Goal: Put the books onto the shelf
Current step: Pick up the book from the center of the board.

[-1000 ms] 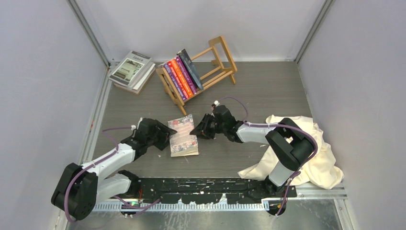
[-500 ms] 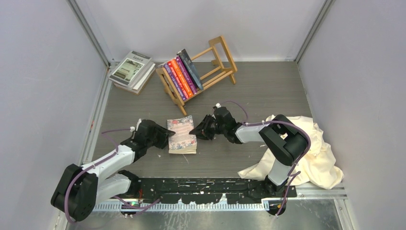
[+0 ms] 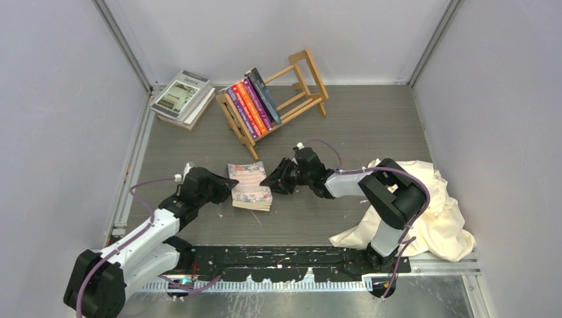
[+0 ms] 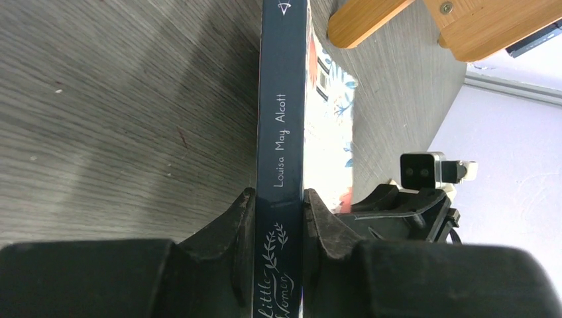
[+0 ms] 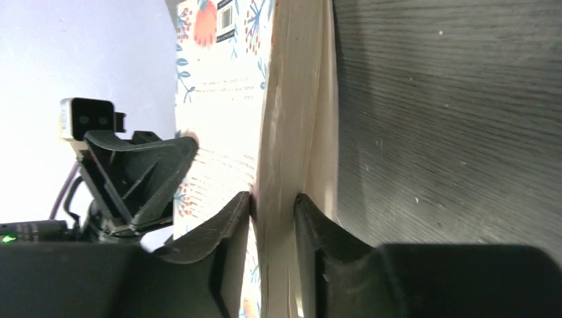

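A floral paperback point(image 3: 250, 186) with a dark blue spine point(image 4: 281, 99) is held above the grey table between both arms. My left gripper point(image 3: 228, 190) is shut on its spine; in the left wrist view the fingers point(image 4: 278, 212) press both sides of it. My right gripper point(image 3: 268, 181) holds the opposite side, its jaws point(image 5: 273, 209) shut on the cream page edge point(image 5: 291, 99) beside the floral cover point(image 5: 219, 79). The light-wood shelf point(image 3: 306, 78) stands at the back, with several purple, orange and dark books point(image 3: 252, 103) leaning at its left end.
Grey and white larger books point(image 3: 182, 96) are stacked at the back left corner. A cream cloth point(image 3: 434, 212) is heaped at the right by the right arm's base. The shelf's wooden feet point(image 4: 371, 20) show beyond the held book.
My left gripper has closed on the floral book's spine. The book has shifted slightly left and away. The right gripper has kept its hold on the page edge.
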Available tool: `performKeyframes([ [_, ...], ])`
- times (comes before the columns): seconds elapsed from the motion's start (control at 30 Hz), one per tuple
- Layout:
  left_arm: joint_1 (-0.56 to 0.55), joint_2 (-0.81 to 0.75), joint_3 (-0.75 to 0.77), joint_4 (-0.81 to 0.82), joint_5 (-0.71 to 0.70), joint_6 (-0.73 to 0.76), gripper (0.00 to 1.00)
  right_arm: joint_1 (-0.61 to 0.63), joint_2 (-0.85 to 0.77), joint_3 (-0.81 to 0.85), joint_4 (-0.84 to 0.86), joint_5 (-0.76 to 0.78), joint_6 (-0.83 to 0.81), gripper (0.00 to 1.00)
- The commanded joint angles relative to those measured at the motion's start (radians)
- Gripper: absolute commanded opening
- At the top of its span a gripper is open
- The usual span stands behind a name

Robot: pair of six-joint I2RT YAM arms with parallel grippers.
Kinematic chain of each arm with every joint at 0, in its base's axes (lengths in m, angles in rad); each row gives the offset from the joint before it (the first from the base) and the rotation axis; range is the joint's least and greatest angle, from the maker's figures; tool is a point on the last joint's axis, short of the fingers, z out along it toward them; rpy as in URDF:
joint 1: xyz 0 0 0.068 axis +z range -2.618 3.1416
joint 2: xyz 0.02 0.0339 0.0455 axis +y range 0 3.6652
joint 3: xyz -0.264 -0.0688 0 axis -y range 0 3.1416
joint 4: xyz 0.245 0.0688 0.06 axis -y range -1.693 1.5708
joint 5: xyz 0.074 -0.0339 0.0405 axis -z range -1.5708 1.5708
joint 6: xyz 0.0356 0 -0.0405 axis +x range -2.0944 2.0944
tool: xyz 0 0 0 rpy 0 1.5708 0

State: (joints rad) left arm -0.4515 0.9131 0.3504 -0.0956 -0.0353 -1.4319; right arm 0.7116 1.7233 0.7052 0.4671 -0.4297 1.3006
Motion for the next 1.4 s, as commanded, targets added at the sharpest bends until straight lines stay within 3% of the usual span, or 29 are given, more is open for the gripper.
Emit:
performKeyframes([
  [0.0,-0.004,-0.065,0.059,-0.083,-0.049,0.051,0.0,0.01,-0.08,0.069,-0.068,0.008,-0.088,0.4],
  [0.17,-0.004,-0.07,0.143,-0.186,-0.078,0.142,0.0,0.012,-0.155,0.147,-0.335,0.098,-0.27,0.53],
  [0.4,-0.006,-0.036,0.256,-0.302,-0.125,0.279,0.0,0.043,-0.228,0.259,-0.608,0.248,-0.463,0.54],
  [0.6,-0.008,0.033,0.368,-0.382,-0.155,0.381,0.0,0.185,-0.241,0.407,-0.802,0.506,-0.678,0.54],
  [0.77,-0.013,0.088,0.445,-0.424,-0.166,0.417,0.0,0.338,-0.272,0.448,-0.804,0.766,-0.803,0.53],
  [0.97,-0.018,0.143,0.496,-0.454,-0.167,0.429,0.0,0.51,-0.322,0.443,-0.746,0.956,-0.944,0.52],
  [1.37,-0.034,0.193,0.545,-0.475,-0.146,0.424,0.0,0.74,-0.235,0.463,-0.615,1.12,-1.125,0.54],
])
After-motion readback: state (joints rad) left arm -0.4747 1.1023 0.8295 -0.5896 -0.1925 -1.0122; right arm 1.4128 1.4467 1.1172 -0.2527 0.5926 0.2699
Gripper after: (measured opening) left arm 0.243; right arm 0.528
